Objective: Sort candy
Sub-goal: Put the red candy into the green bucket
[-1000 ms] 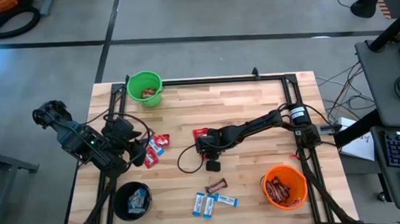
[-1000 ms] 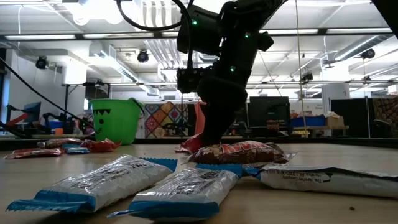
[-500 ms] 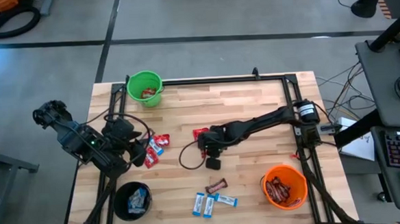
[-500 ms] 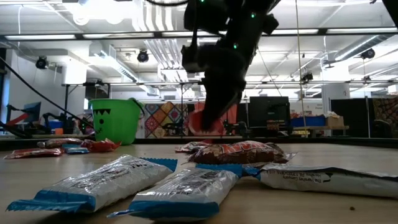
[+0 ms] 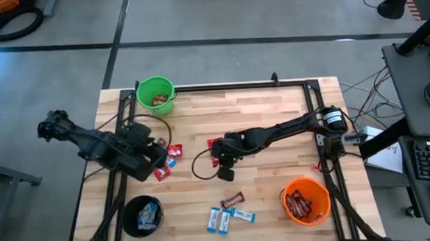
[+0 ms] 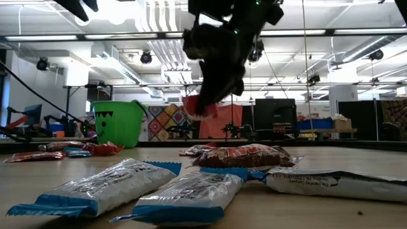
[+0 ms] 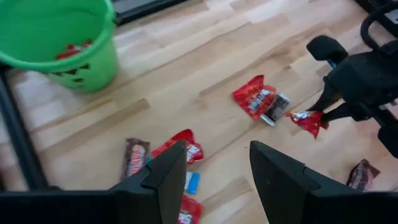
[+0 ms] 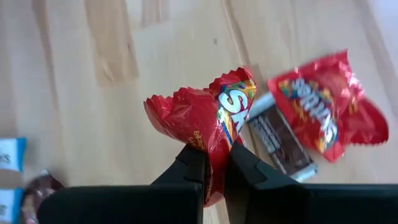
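We see bare worktop (image 5: 273, 110) right of frame centre; right gripper (image 8: 214, 163) fingers pinch a red packet (image 8: 202, 115) aloft, left gripper (image 7: 217, 165) fingers spread.

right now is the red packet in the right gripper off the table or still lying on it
Off the table: the right gripper is shut on the red packet, which hangs clear above the table in the low view.

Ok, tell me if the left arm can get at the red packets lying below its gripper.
Probably yes. The left gripper is open, holds nothing, and is high above the red packets. Nothing covers them; the right gripper, shut on another red packet, is well clear.
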You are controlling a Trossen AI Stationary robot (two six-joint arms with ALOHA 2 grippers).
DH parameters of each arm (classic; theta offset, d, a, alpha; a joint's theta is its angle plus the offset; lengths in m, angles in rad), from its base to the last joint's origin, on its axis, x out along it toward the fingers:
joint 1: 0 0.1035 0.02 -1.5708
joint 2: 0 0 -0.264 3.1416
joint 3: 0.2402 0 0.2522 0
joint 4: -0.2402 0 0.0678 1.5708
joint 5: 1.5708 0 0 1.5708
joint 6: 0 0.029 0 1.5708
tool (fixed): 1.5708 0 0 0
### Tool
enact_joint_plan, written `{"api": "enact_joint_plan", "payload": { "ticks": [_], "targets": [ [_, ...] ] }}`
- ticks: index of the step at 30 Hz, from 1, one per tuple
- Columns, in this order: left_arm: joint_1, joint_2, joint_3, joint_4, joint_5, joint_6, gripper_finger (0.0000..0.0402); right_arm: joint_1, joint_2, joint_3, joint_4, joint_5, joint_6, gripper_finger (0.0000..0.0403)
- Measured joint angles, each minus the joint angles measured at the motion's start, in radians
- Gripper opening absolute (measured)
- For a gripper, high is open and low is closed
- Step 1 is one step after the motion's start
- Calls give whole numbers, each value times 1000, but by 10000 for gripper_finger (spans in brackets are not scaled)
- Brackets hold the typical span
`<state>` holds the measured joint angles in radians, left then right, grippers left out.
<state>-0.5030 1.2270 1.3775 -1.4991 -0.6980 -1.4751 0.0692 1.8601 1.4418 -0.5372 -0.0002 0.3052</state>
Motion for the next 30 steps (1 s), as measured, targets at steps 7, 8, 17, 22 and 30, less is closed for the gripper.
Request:
{"api": "enact_joint_plan", "payload": {
  "ticks": [7, 8, 17, 22, 30],
  "targets": [
    [52, 3, -38, 173, 4, 184, 160, 5, -2, 110, 1, 2, 1, 17],
    [55, 3, -35, 172, 3, 208, 160, 5, -2, 130, 1, 4, -2, 17],
    [63, -14, -23, 164, -10, 288, 160, -6, -3, 320, 4, 82, -76, 16],
    [80, -18, -23, 171, -66, 289, 160, -22, -1, 416, 4, 117, -121, 16],
    [105, -52, -24, 227, -131, 311, 160, -59, 1, 470, 23, 128, -134, 16]
  ]
}}
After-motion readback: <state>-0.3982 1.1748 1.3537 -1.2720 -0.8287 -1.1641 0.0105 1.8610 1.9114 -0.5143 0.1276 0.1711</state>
